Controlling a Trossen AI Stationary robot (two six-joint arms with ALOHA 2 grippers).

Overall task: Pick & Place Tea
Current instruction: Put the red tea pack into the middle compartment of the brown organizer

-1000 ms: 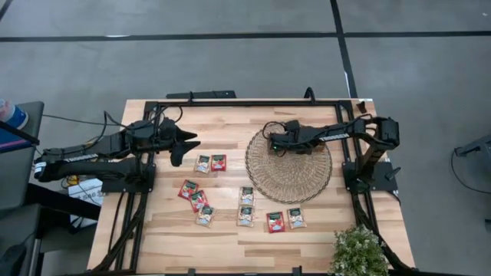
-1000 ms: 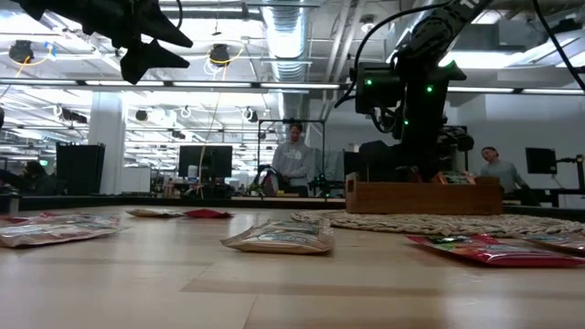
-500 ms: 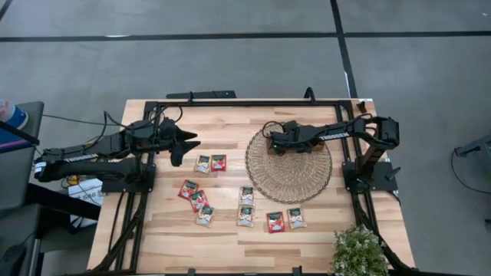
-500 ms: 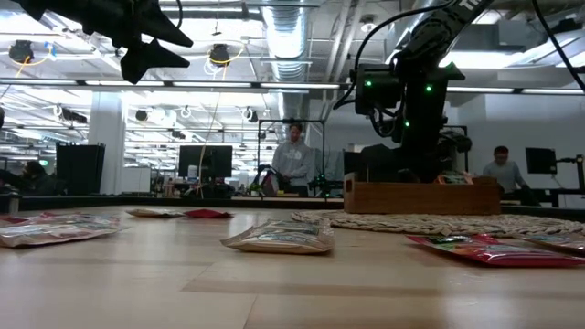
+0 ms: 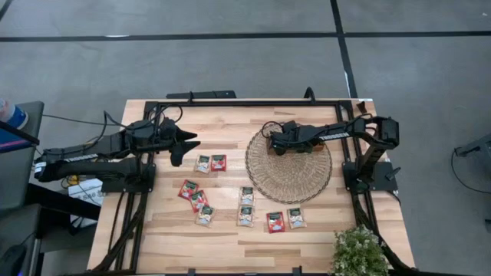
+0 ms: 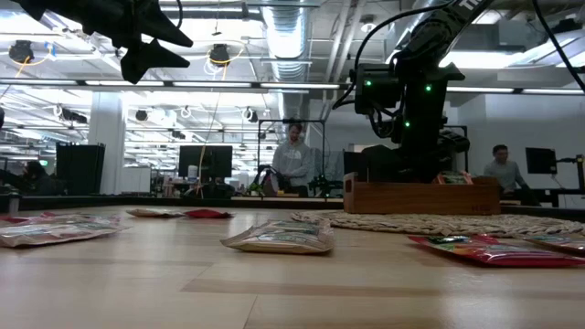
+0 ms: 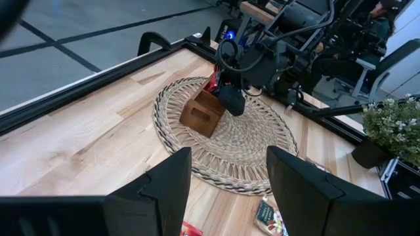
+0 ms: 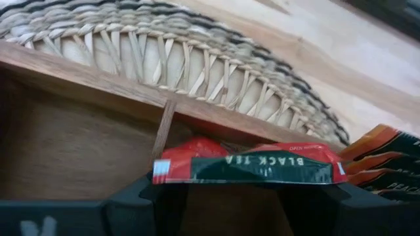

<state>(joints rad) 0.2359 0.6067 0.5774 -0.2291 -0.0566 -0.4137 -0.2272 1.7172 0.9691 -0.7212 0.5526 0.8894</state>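
My right gripper (image 5: 278, 142) is over the wooden tray (image 7: 200, 115), which stands on the round wicker mat (image 5: 288, 172). It is part open at a red tea sachet (image 8: 246, 172) printed "BLACK TEA". Orange and dark green peach sachets (image 8: 384, 160) stand in the tray beside it. Several tea sachets lie flat on the table, among them a pair (image 5: 210, 162) near my left gripper and a pair (image 5: 285, 220) near the front edge. My left gripper (image 5: 186, 151) hangs open, high above the table's left side, with nothing between its fingers (image 7: 174, 190). My right gripper doesn't grip the red sachet, whose edge reaches past both fingers, so the sachet spans the gap. The fingers slant down from above into the tray. The sachet stands in a compartment beside a thin divider (image 8: 164, 131).
A potted plant (image 5: 358, 251) stands at the table's near right corner. A black frame (image 5: 230, 103) runs round the tabletop. In the low view people (image 6: 294, 160) stand in the room beyond the table. Bare wood shows left of the mat at the far side.
My right gripper has rolled a little about its own axis over the tray, staying in the same place with the sachet not gripped by its fingers.
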